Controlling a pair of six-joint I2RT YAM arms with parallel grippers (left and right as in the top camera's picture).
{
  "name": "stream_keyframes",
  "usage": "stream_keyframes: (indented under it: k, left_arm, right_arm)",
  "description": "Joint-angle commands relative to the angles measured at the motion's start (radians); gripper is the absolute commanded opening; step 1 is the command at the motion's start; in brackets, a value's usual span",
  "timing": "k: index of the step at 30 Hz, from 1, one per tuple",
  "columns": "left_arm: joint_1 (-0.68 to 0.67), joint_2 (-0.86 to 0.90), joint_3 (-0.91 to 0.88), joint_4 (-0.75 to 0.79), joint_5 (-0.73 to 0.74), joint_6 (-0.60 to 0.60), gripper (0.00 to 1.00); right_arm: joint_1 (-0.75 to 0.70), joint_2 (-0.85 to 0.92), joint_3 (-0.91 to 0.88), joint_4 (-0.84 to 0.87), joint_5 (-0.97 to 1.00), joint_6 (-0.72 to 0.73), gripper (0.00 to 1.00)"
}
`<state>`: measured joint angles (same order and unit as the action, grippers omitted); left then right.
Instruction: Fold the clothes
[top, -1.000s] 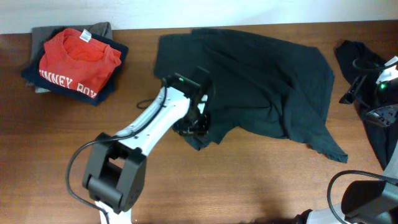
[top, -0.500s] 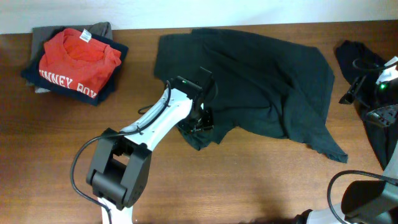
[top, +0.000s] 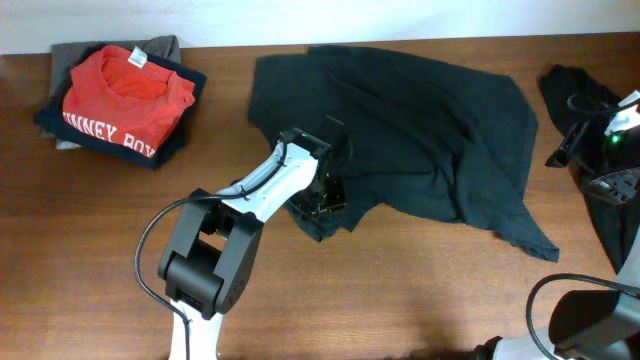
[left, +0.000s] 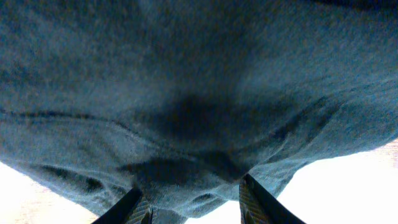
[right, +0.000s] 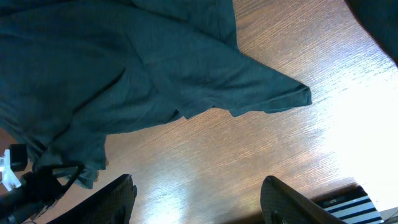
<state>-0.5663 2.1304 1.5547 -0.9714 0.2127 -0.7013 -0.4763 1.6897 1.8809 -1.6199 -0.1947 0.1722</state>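
While the overhead camera gives us the whole dark T-shirt (top: 420, 130), spread out and rumpled on the worktop (top: 400, 300), only the left wrist camera tells us what the left tool (left: 191, 186) meets. From above we see that tool planted on the shirt's near left edge, its arm hiding the contact. Up close, grey-blue cloth fills nearly the whole picture ahead of the tool. A bunched fold with a hem seam sits between the two fingers (left: 134, 210), which stand partly apart. Creases run toward that gap, yet we cannot tell whether the fold is pinched or merely lies there. Pale worktop shows at either side of the tool, below the cloth's edge.

Over at the right tool (right: 198, 180), the wrist camera shows both fingers set wide with only bare wood between them; it holds nothing. Ahead of it lies a pointed corner of the shirt, flat on the wood, with the bulk of the garment beyond and to its left. The overhead view adds what that camera barely catches: a black garment (top: 565, 85) lying beneath the right arm, well apart from the left tool. It alone also shows a folded stack topped by a red T-shirt (top: 120, 95) with white lettering, far off to the left tool's left side and not touching the dark shirt.
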Motion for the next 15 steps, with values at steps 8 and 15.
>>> stream_keyframes:
  k: [8,15]
  left_arm:
    - [0.007,0.009,-0.003,0.006,-0.034,-0.008,0.17]
    - [0.031,-0.002,-0.003,-0.097,-0.068,-0.005,0.01]
  right_arm:
    - [0.005,-0.008,0.000,-0.003,0.015,-0.004,0.68]
    - [0.005,-0.008,0.000,-0.003,0.015,-0.004,0.68]
